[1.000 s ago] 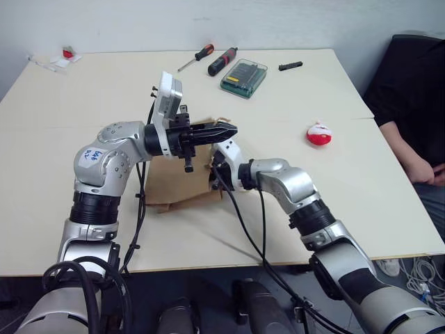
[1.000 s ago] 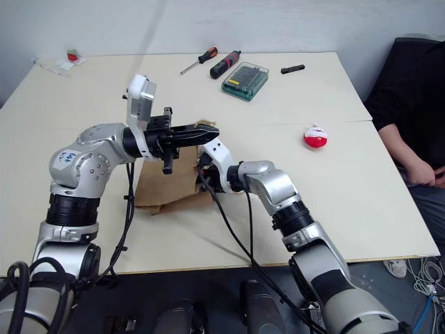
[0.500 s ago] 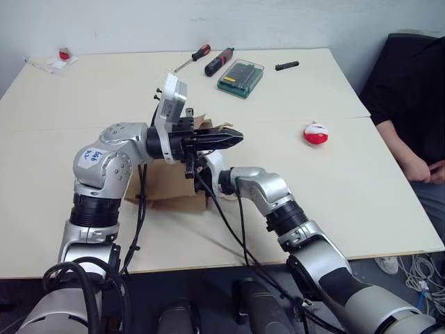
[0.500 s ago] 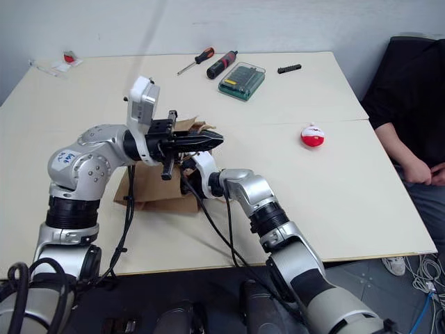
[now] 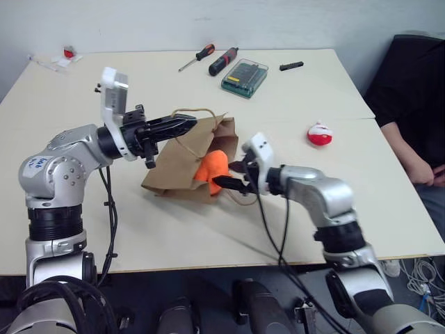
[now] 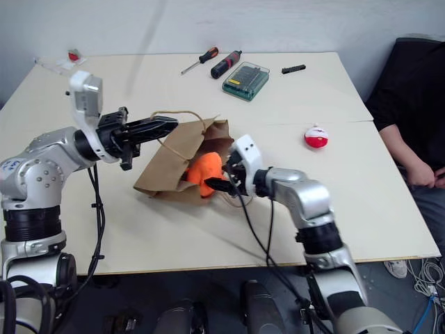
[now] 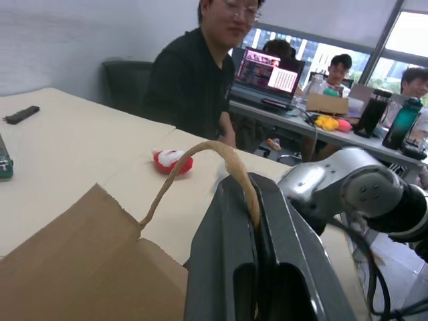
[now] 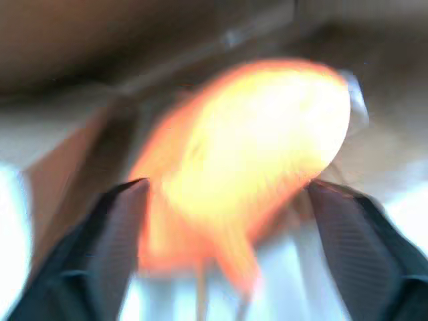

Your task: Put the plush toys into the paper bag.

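The bag lies on its side near the middle of the counter, its mouth turned toward the right. Left of the bag, the left gripper is pressed together on one cord handle, lifting it (the wrist view shows the cord pinched between the fingers). At the bag's mouth sits the orange toy, partly inside it. Just right of the bag, the right gripper has its fingers spread on either side of the orange toy, not squeezing it. Well right of the bag, the red-and-white toy lies alone on the counter. Behind the bag rest two screwdrivers and a green box.
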`<act>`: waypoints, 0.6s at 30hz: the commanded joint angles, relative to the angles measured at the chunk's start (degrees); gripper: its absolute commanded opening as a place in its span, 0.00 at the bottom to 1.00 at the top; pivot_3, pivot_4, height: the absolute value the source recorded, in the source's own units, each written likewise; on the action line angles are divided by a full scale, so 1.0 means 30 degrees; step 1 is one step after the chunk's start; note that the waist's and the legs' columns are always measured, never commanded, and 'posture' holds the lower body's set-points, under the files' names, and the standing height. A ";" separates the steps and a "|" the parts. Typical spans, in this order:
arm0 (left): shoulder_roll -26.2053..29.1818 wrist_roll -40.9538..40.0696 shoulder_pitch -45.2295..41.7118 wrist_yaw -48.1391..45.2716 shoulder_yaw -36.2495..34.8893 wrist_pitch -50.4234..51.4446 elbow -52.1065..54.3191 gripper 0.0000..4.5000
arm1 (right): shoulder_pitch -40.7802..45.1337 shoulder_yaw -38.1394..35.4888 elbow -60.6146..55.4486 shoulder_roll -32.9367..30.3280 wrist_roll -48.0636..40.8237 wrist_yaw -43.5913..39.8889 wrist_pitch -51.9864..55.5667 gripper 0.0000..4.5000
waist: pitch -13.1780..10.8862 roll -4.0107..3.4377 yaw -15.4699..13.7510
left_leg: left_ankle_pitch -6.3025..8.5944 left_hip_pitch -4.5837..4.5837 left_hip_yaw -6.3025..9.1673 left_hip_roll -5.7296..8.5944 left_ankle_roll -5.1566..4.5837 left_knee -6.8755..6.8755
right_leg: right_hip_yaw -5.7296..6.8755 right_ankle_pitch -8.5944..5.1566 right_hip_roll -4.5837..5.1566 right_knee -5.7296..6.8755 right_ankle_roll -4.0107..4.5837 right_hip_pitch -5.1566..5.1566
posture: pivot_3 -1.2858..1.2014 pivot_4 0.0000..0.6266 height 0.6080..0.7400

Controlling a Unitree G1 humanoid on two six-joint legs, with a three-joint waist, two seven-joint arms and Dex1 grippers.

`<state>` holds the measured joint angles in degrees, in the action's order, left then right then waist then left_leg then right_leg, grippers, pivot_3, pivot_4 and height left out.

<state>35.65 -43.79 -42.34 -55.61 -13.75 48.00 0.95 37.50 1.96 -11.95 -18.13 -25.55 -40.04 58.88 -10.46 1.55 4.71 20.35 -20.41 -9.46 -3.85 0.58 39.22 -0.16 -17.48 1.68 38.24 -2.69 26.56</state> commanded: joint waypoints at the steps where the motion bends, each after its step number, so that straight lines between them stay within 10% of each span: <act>1: 0.0316 -0.0912 0.0207 0.0444 -0.0939 0.0417 0.0328 0.00 | -0.1635 -0.3155 -0.4543 -0.0894 -0.2472 0.0920 0.2545 0.99 | 0.0001 0.0002 -0.0012 | 0.0000 0.0006 0.0005 -0.0001 0.0007 -0.0002 | 0.0000 -0.0002 -0.0009 -0.0006 0.0004 -0.0004 | 0.52 0.24 1.00; 11: 0.0426 -0.1549 -0.0075 0.0658 -0.0825 0.0704 0.0186 0.00 | -0.8551 -1.2450 -1.0464 -0.3744 -0.5399 0.3161 0.5860 0.99 | 0.0001 0.0003 -0.0539 | -0.0002 0.0018 -0.0007 0.0019 0.0007 -0.0013 | -0.0028 0.0001 -0.0031 -0.0047 -0.0002 -0.0030 | 0.52 0.24 1.00; 18: 0.0326 -0.1482 -0.0524 0.0541 -0.0556 0.0496 -0.0022 0.00 | -0.9085 -0.9689 -0.7983 -0.4620 -0.1048 0.6155 0.0943 0.99 | 0.0002 0.0005 -0.0439 | -0.0008 0.0048 -0.0036 0.0030 0.0006 -0.0012 | -0.0069 0.0014 -0.0059 -0.0059 -0.0019 -0.0054 | 0.52 0.24 1.00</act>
<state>36.34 -47.33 -42.57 -53.63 -14.85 50.37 -0.08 8.20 -29.85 -38.39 -31.63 -33.03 -24.91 67.28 -10.45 1.57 3.40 20.32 -20.26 -9.59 -3.75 0.60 39.18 -0.37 -17.44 1.51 38.07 -2.75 26.41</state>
